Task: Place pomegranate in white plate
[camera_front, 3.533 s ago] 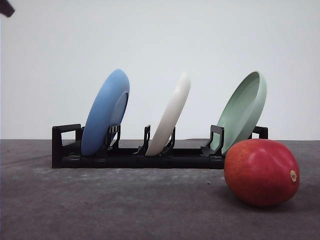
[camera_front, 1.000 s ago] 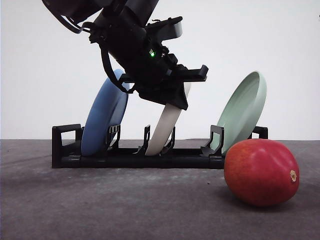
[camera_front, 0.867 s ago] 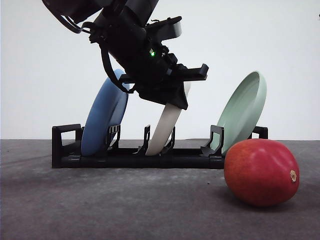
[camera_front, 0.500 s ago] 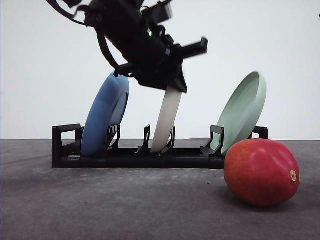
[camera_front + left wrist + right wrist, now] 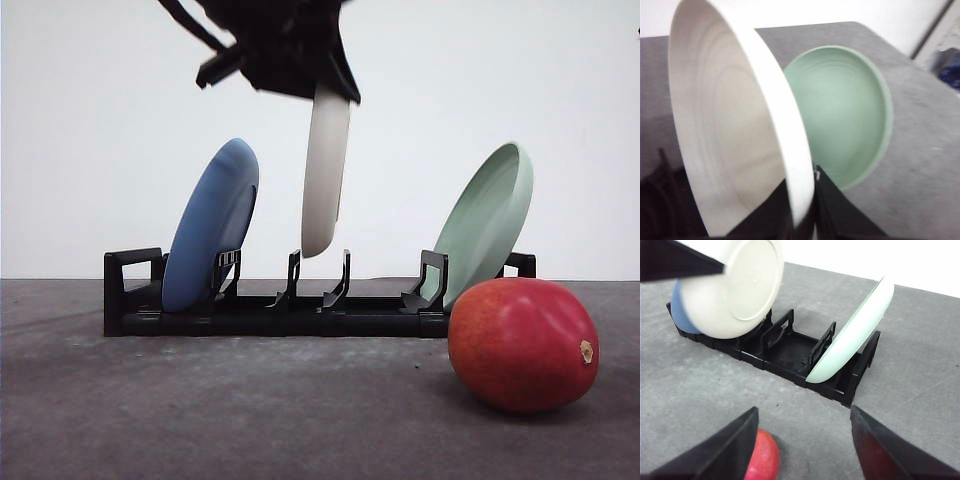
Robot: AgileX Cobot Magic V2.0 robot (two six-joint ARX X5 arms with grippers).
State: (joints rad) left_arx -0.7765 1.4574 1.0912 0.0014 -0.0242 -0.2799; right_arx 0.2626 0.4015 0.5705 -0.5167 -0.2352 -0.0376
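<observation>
A black dish rack (image 5: 300, 305) stands on the grey table (image 5: 250, 420). A blue plate (image 5: 210, 225) leans in its nine o'clock slot, a pale green plate (image 5: 487, 222) in its three o'clock slot. The middle slot is vacant.

Legible text, labels, brands, numbers, signs: none. The white plate (image 5: 325, 170), blue plate (image 5: 211, 226), pale green plate (image 5: 487, 222), black rack (image 5: 270, 312) and pomegranate (image 5: 522, 344) carry no readable markings.
</observation>
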